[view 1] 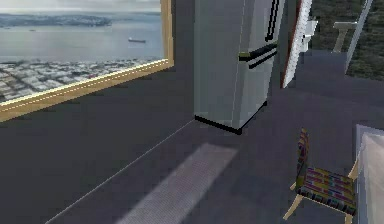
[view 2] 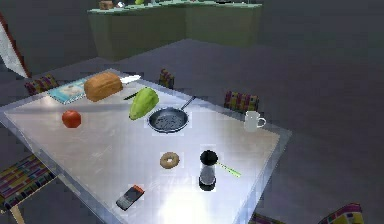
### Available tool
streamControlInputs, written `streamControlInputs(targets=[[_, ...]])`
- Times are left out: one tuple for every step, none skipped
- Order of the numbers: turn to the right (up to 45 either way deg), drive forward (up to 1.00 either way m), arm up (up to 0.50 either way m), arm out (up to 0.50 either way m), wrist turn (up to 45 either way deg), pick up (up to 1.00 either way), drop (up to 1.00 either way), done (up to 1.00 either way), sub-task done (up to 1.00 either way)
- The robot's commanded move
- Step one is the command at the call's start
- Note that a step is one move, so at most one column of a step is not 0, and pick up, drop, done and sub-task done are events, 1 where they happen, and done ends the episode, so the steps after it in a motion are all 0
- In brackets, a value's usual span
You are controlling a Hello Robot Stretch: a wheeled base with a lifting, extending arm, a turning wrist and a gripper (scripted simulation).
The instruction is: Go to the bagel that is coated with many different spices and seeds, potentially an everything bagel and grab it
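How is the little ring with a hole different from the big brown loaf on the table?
The bagel is a small flat ring with a hole; the loaf is a big solid block. The bagel is pale tan, the loaf darker orange-brown. Both lie on the table.

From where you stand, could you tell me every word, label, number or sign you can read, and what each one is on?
None: no text can be read.
The flat blue-edged item beside the loaf and the dark phone-like slab on the table are too small to show any print.
The fridge and the framed city view bear no legible marks.
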Motion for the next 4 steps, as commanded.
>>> streamControlInputs(targets=[[0.0,0.0,0.26,0.0,0.0,0.0,0.0,0.0,0.0],[0.0,0.0,0.0,0.4,0.0,0.0,0.0,0.0,0.0],[0.0,0.0,0.0,0.0,45.0,0.0,0.0,0.0,0.0],[0.0,0.0,0.0,0.0,45.0,0.0,0.0,0.0,0.0]])
